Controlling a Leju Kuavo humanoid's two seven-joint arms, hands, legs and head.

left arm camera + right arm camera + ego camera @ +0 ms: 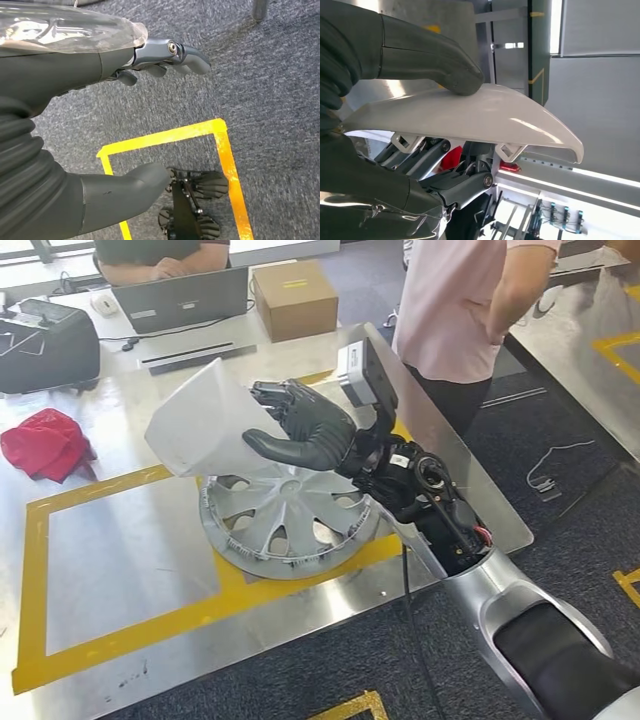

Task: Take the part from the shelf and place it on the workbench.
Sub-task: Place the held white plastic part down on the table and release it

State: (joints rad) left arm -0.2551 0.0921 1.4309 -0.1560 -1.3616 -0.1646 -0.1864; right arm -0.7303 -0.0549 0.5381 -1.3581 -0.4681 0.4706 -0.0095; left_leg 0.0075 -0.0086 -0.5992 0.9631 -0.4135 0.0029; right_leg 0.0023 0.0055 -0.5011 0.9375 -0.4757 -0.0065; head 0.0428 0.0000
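Right hand (pixel 306 425) has the white part (pixel 200 420) clamped between thumb and fingers, holding it up in the air just above the hubcap (pixel 287 520) that's lying flat on the bench (pixel 113 560). Part isn't touching the bench. Red cloth (pixel 47 443) sits well off to the hubcap's left. Left hand (pixel 113 120) hangs over grey carpet (pixel 264 100), fingers apart, nothing in it.

Head view high, facing down at workbench (pixel 113 570); wrist views close behind hands.
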